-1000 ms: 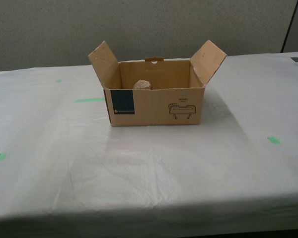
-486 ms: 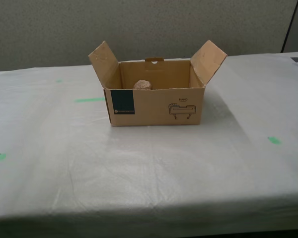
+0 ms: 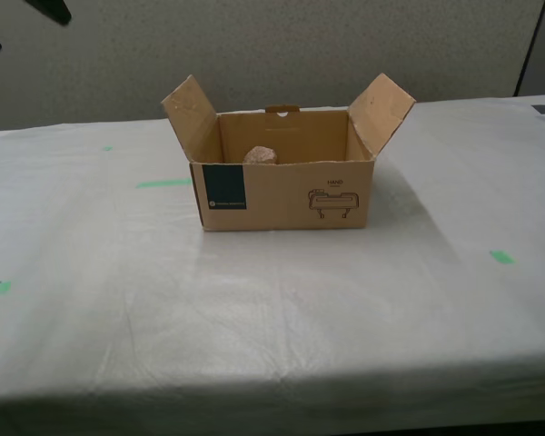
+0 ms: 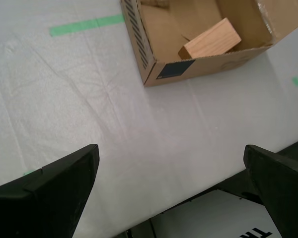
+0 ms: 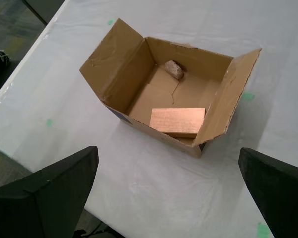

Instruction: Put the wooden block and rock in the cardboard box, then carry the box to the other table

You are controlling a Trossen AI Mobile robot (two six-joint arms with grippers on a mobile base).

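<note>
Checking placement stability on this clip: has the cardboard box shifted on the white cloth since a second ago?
No. In the exterior view the cardboard box sits the same against the green tape strip beside it, with the rock inside.

Place: looks like an office or lab test spot
Wall: grey fabric partition panel (image 3: 272, 45), cubicle style
Table: draped in white cloth (image 3: 272, 309) with green tape marks (image 3: 163, 183)
Floor: patterned carpet (image 5: 10, 20), I think
</note>
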